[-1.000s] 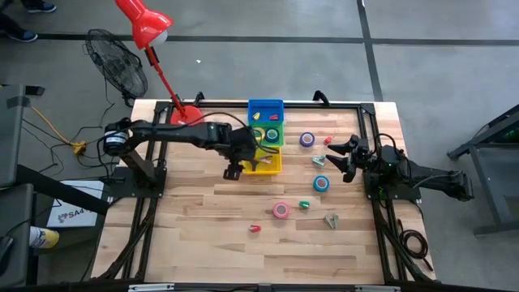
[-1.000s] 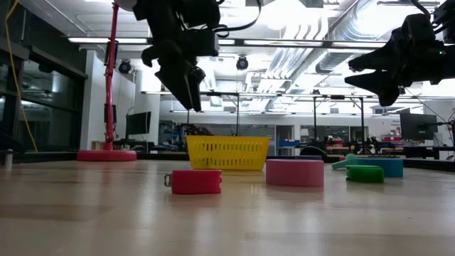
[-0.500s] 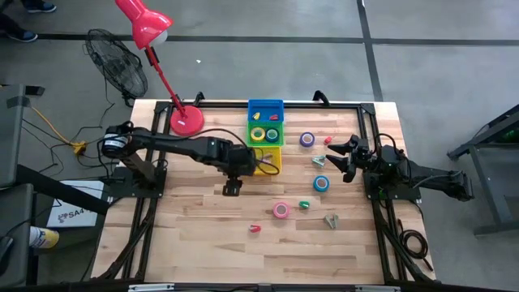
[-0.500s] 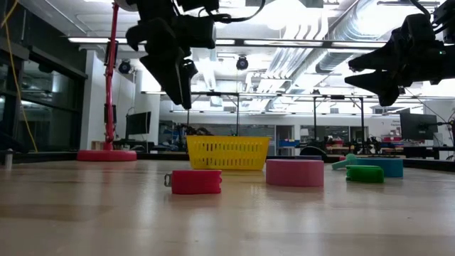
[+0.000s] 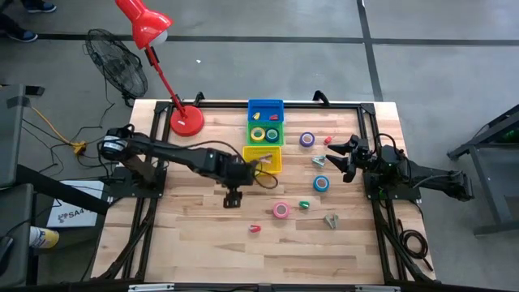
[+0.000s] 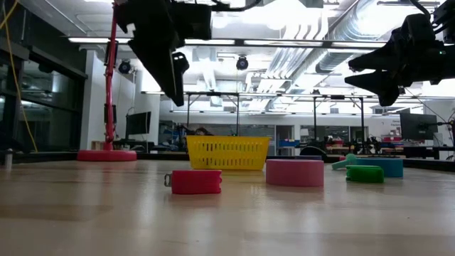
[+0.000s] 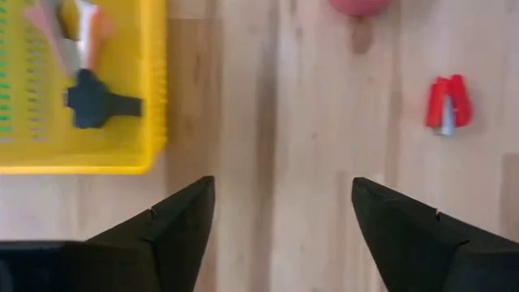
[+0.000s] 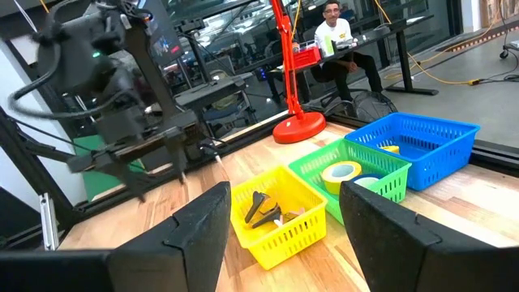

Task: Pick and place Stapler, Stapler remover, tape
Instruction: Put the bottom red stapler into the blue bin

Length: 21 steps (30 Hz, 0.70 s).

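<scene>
My left jaws (image 5: 233, 197) hung apart and empty over bare counter (image 5: 186, 235), just beside the yellow basket (image 5: 272, 167). The red stapler (image 7: 447, 105) lay ahead, so I judged the good move a level descent, straddling it squarely. The pink tape (image 5: 280, 210) sat nearby. My right jaws (image 5: 335, 152) waited apart and empty, raised near the blue tape (image 5: 322, 183).

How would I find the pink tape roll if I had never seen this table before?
Start at the row of three baskets at the far middle of the wooden table: blue, green, then the yellow basket closest in. Come straight toward the front edge from the yellow one to the pink tape roll. It is the only pink ring; the small green piece and small red piece nearby are solid.
</scene>
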Motion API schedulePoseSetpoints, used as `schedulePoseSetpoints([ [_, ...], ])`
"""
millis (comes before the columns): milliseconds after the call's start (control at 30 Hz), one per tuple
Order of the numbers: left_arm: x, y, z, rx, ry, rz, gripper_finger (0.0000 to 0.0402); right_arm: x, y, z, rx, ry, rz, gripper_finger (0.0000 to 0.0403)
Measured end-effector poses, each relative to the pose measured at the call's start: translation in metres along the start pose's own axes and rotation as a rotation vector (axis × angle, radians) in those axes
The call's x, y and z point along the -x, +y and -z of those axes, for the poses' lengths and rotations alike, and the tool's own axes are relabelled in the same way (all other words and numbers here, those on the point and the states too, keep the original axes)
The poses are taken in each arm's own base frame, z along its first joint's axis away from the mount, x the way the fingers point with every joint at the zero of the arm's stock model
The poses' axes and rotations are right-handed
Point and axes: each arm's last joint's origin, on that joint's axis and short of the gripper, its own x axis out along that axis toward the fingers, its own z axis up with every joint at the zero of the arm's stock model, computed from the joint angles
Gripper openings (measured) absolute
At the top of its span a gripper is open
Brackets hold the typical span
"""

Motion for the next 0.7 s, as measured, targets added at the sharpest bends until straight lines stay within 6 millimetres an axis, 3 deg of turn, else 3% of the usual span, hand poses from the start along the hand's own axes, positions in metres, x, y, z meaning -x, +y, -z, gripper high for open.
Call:
schedulePoseSetpoints([
  [167, -0.014, -0.026, -0.002, -0.009, -0.021, 0.054, 0.0314, 0.000, 0.000, 0.000, 0.000, -0.001, 0.000, 0.0222],
  [700, -0.075, -0.081, -0.006, -0.084, -0.070, 0.173, 0.0317, 0.000, 0.000, 0.000, 0.000, 0.000, 0.000, 0.0222],
])
